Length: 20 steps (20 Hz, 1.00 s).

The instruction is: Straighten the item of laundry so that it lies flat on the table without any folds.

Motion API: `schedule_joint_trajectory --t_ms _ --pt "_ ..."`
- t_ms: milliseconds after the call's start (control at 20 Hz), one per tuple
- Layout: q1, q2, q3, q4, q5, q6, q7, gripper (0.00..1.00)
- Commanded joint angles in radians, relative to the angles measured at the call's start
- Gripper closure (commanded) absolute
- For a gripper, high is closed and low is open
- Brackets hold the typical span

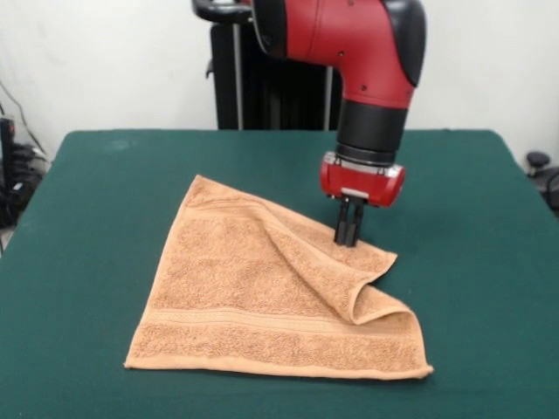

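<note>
An orange-tan towel [253, 288] lies on the dark green table [105, 183]. Its far right corner is folded over toward the middle, making a raised fold [367, 292] on the right side. A woven band stripe runs along the near edge. The gripper [347, 240] hangs from the red arm and presses down on the folded part near the towel's far right edge. Its black fingers [342, 225] stand close together, touching the cloth at their tips.
Behind the table's far edge stands a black frame against a white wall. Cables and dark gear sit beyond the table's left and right edges. Green table surface surrounds the towel on all sides.
</note>
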Motion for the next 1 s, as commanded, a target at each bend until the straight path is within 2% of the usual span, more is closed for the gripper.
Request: schedule_joint_trajectory --t_ms 50,650,1000 --pt "-0.005 0.133 0.075 0.206 -0.009 -0.037 0.201 1.0" --pt "-0.053 0.12 0.091 0.254 -0.042 -0.068 0.139 1.0" --pt "-0.083 0.081 0.098 0.294 -0.079 -0.056 0.12 1.0"
